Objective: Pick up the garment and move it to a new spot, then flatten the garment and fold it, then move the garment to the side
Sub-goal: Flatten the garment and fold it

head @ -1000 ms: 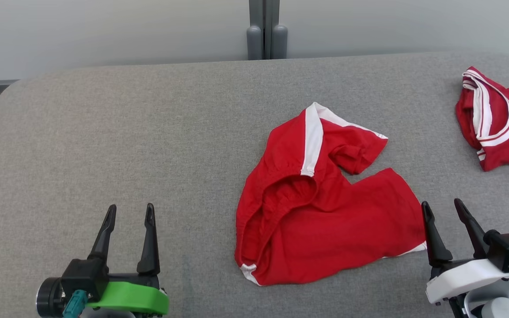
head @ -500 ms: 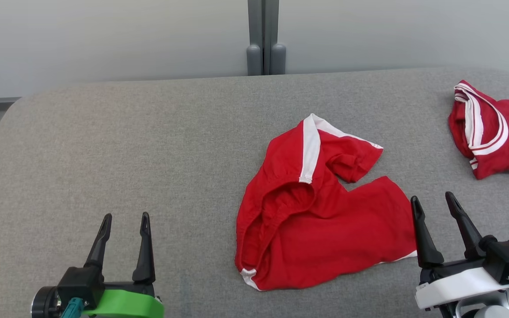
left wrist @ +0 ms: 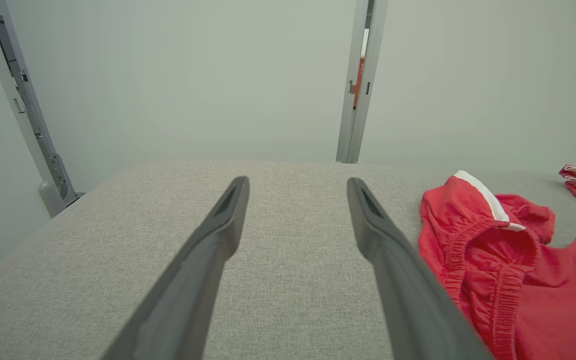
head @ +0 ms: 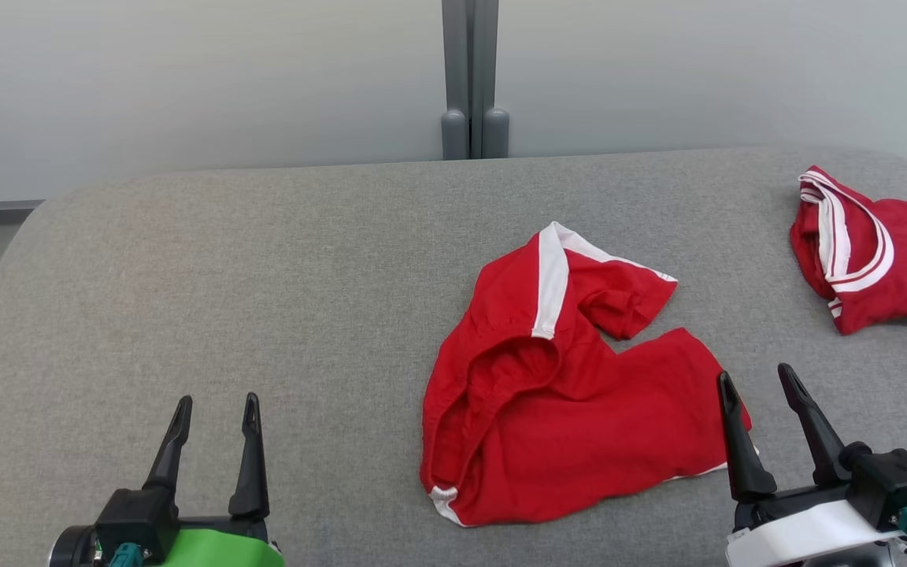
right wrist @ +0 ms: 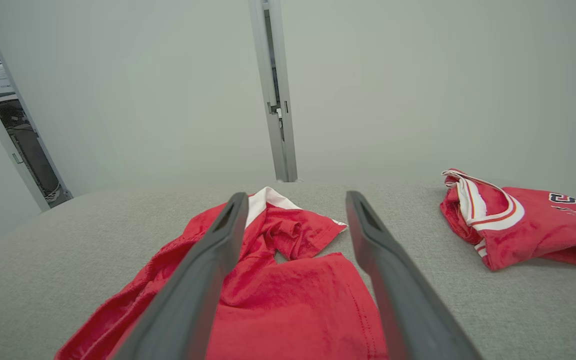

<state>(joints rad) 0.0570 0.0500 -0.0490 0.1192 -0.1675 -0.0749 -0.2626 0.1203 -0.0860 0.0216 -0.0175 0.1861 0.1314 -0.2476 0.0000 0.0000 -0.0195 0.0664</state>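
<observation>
The garment point(head: 579, 425), red shorts with white side stripes and an elastic waistband, lies crumpled right of centre on the grey padded table point(head: 264, 276). My right gripper point(head: 756, 372) stands open at the garment's near right corner, its left finger over the cloth edge. In the right wrist view the garment point(right wrist: 288, 295) lies under and between the open fingers of the right gripper point(right wrist: 296, 195). My left gripper point(head: 217, 398) is open over bare table well left of the garment. The left wrist view has that gripper point(left wrist: 298, 181) empty, with the garment point(left wrist: 543, 280) to its right.
A second red piece of clothing point(head: 879, 260) with white trim and lettering lies bunched at the table's far right; it also appears in the right wrist view point(right wrist: 518, 220). A grey post point(head: 469, 79) and pale wall stand behind the table's far edge.
The head camera has tilted up, so the whole picture has slid down. Against the garment, the right gripper has edged left and forward over its corner. The garment lies as before.
</observation>
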